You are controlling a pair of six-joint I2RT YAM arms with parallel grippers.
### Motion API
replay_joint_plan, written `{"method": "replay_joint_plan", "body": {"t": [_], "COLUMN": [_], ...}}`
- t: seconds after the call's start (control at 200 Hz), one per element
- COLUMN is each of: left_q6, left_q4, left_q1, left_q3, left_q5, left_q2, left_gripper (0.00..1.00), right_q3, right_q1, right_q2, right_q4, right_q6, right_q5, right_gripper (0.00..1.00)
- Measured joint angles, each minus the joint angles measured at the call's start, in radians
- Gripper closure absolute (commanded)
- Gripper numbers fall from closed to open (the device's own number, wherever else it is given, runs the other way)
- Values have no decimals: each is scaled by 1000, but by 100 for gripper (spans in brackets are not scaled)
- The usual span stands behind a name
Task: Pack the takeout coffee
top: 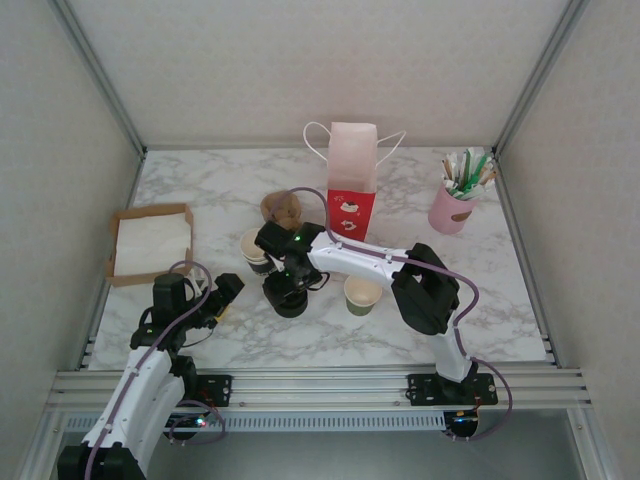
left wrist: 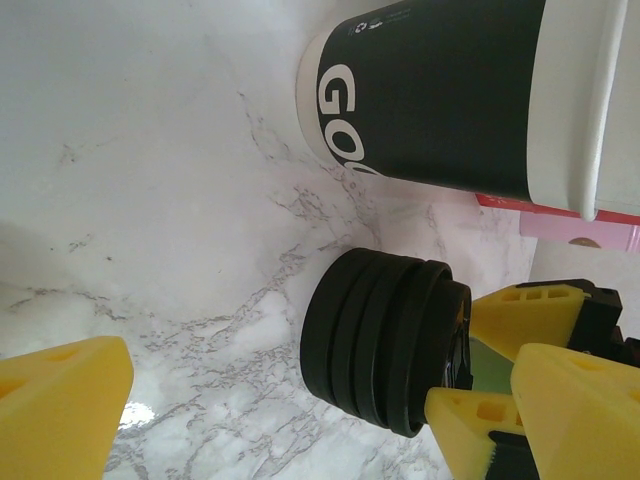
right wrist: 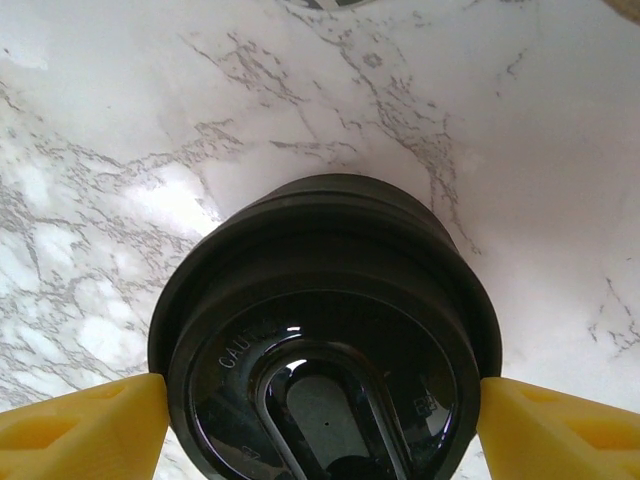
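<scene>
1. We read the step in hand as taking the round black plastic lid (right wrist: 320, 330) to cap the coffee. The right jaws stand wide, with a yellow fingertip (right wrist: 85, 430) at each side of its rim, seemingly touching. Whether they squeeze we cannot tell.
2. The takeout coffee is not yet whole: its small olive-green paper cup (top: 362, 295) stands upright and lidless on the counter (top: 520, 290), near the lid at its 3 o'clock, apart from it.
3. To do this well we would keep the fingertips level on the rim, press lightly since thin plastic bends, and lift straight up. The ribbed side may mean nested lids, so only the top one should come.
4. The left jaws are wide and empty, low at the lid's 9 o'clock; we would keep them out of the path.
5. The dark paper cup with white lettering (left wrist: 440, 90) stands close at the lid's 11 o'clock, easy to knock.
6. The red-and-pink paper bag with white handles (top: 352, 185) stands upright at 12 o'clock.
7. The counter is glossy, white-grey marble in pattern; pale walls and aluminium framing close it in on three sides.
</scene>
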Motion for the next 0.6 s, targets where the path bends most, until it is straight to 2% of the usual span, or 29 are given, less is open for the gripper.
{"method": "replay_joint_plan", "body": {"t": [0.381, 0.596], "left_q6": [0, 3], "left_q4": [0, 4], "left_q1": [0, 0], "left_q3": [0, -1], "left_q5": [1, 14], "left_q2": [0, 0], "left_gripper": [4, 13], "right_q3": [-3, -6], "right_q1": [1, 1], "right_q2": [0, -6], "right_q4": [0, 0], "right_q6": [0, 0], "right_q5": [0, 0], "right_gripper": [24, 24]}}
